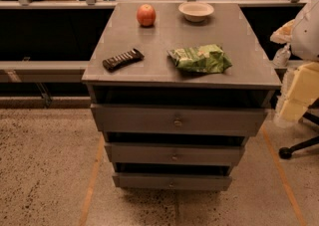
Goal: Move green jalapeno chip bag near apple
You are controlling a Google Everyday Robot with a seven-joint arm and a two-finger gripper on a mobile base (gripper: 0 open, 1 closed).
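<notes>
The green jalapeno chip bag [200,58] lies crumpled on the front right part of the grey cabinet top [224,31]. The red-orange apple [146,15] stands at the back of the top, left of centre, well apart from the bag. My arm's white casing [306,26] and pale gripper [295,98] hang at the right edge of the view, beside the cabinet's right side and clear of the bag. The gripper holds nothing that I can see.
A dark flat chocolate bar [122,59] lies at the front left of the top. A shallow white bowl [196,11] stands at the back right. The cabinet has three partly open drawers [177,120]. A chair base [299,148] stands on the floor at right.
</notes>
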